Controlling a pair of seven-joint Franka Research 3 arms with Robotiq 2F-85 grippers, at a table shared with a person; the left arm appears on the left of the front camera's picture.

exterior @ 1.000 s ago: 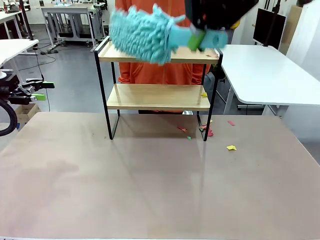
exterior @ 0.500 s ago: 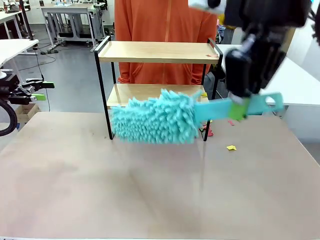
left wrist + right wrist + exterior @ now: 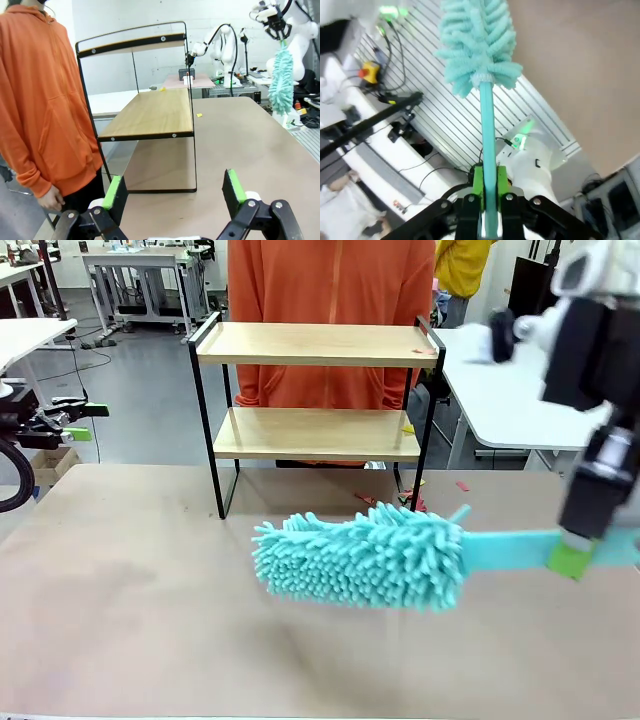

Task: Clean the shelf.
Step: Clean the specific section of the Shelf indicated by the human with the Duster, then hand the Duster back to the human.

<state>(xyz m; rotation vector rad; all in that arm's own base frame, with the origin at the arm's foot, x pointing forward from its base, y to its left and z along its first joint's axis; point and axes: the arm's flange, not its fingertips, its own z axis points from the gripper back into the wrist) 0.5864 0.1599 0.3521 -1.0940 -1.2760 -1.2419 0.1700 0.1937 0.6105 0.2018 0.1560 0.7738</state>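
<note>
Shelf [image 3: 316,390] stood beyond the right gripper [image 3: 572,558], jaws clenched on the duster [image 3: 365,558]; left gripper [image 3: 175,192] released. Next sweep probably needs level, light contact.

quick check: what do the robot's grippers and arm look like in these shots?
The left gripper has black angular linkage fingers with silver bolts and bright green pads. The right gripper is the same build: black fingers, green pads. In the front view the right arm shows white shells with a black wrist section, and black cable runs beside the left arm's hardware.
</note>
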